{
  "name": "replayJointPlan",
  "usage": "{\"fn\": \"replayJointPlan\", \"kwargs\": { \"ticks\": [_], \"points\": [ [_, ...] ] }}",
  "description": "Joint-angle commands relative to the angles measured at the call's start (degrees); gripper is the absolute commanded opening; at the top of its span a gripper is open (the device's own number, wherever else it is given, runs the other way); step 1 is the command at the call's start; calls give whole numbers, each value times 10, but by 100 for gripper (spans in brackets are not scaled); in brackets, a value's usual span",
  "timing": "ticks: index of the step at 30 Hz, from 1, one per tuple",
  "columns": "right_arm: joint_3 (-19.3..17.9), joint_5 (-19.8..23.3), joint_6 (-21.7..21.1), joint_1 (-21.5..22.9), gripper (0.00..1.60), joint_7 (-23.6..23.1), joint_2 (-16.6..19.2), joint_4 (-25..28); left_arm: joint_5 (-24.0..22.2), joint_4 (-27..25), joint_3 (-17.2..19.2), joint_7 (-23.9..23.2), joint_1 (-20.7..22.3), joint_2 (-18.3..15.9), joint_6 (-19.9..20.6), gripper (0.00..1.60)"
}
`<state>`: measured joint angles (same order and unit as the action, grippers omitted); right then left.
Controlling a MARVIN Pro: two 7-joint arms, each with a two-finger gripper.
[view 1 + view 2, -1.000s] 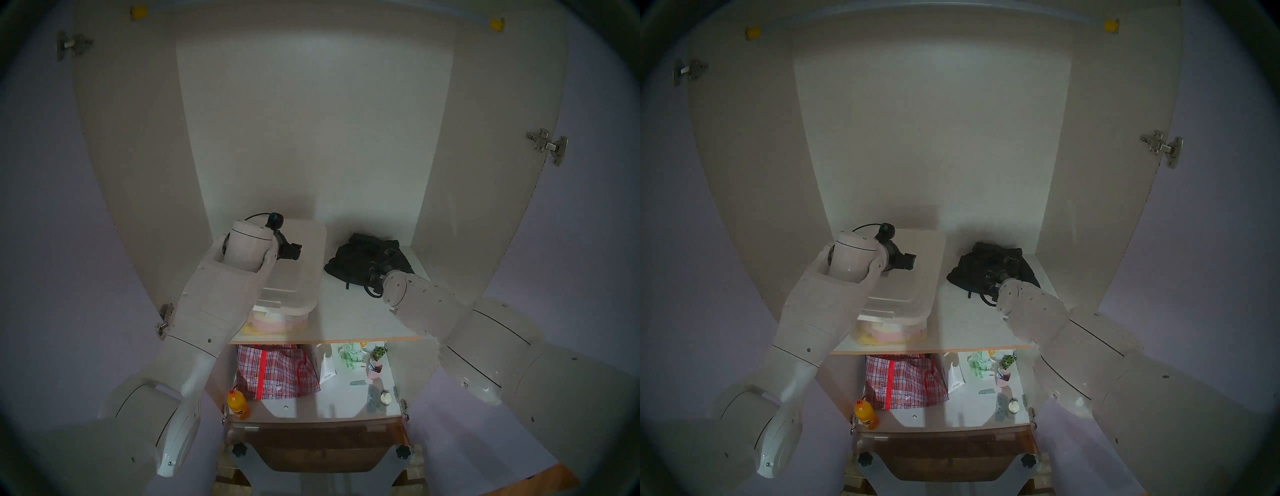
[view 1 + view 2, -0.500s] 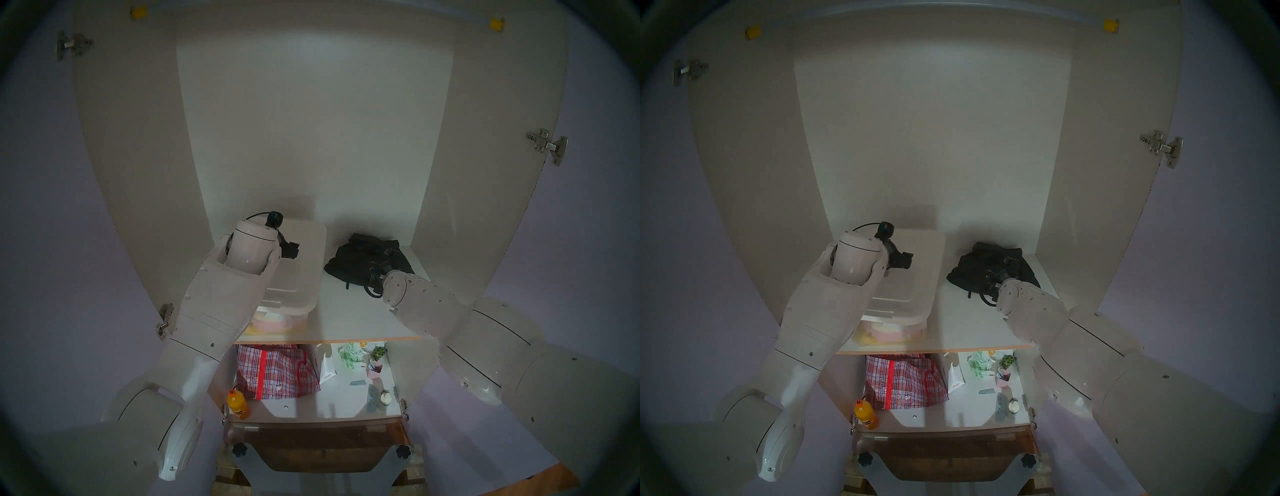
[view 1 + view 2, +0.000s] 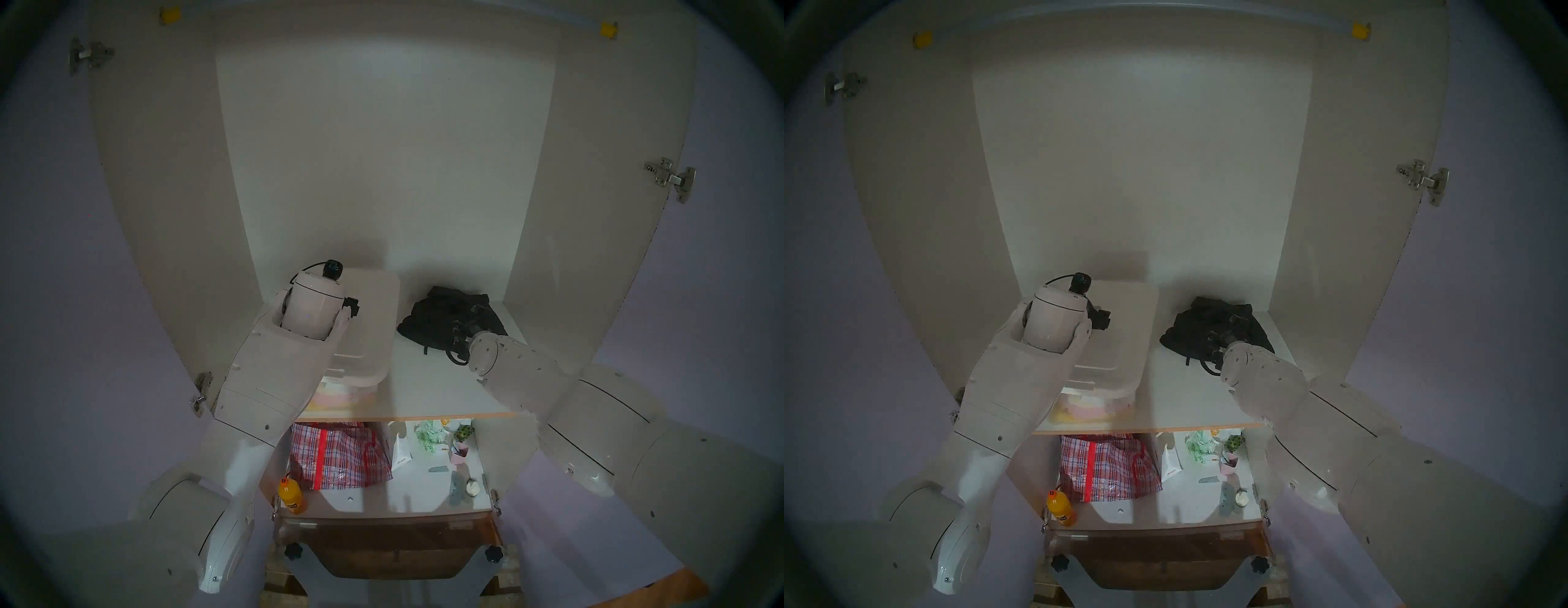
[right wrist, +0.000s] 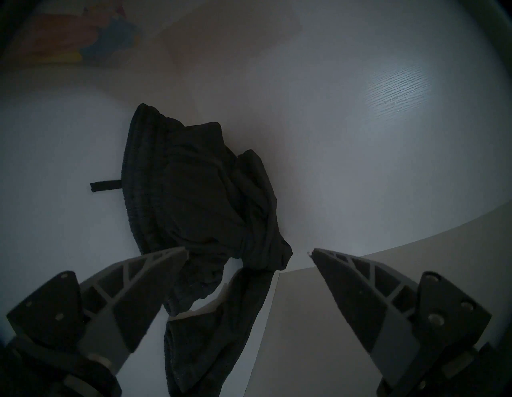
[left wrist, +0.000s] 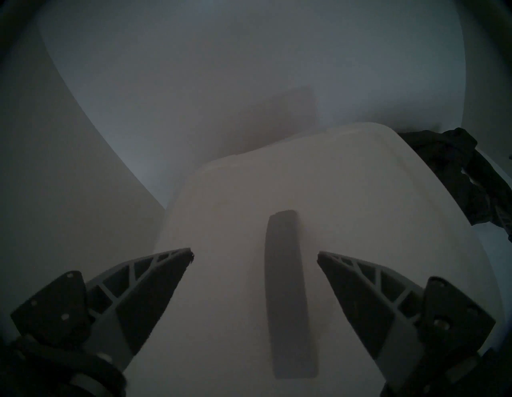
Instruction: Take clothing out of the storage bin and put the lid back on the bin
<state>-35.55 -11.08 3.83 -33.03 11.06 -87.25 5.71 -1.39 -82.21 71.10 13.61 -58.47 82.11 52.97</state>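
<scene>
On the upper shelf (image 3: 1191, 403) the white lid (image 3: 1123, 335) sits on my storage bin (image 3: 1098, 409) by the left wall. My left gripper (image 3: 1102, 319) hangs over the lid. The black clothing (image 3: 1208, 327) lies toward the shelf's right back corner, my right wrist over it.

You face an open cabinet whose upper shelf (image 3: 424, 390) carries the storage bin (image 3: 352, 392) on its left half with the lid (image 3: 373, 322) lying on top, and the clothing (image 3: 445, 318) heaped to the right of the bin, apart from it and near the right wall. Your left gripper (image 5: 255, 255) hangs above the lid with the lid's handle (image 5: 285, 291) between its spread fingers, while your right gripper (image 4: 249, 253) sits just in front of the clothing, fingers apart. On the lower shelf (image 3: 382, 496) a woven bag (image 3: 339, 456) lies under the bin, a bottle (image 3: 291, 494) stands at its front left, and small items cluster to the right.
</scene>
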Motion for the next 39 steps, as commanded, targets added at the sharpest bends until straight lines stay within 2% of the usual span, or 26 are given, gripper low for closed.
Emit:
{"fn": "replayJointPlan", "kwargs": {
  "ticks": [1,22,39],
  "points": [
    [-2,1,-1,16,160,8,-1,8,13,-18,-1,27,12,15,5,160],
    [-12,-5,-1,15,160,8,-1,8,35,-22,2,101,3,45,20,160],
    [-17,-10,-1,15,160,8,-1,8,16,-10,28,125,-21,71,7,160]
  ]
}}
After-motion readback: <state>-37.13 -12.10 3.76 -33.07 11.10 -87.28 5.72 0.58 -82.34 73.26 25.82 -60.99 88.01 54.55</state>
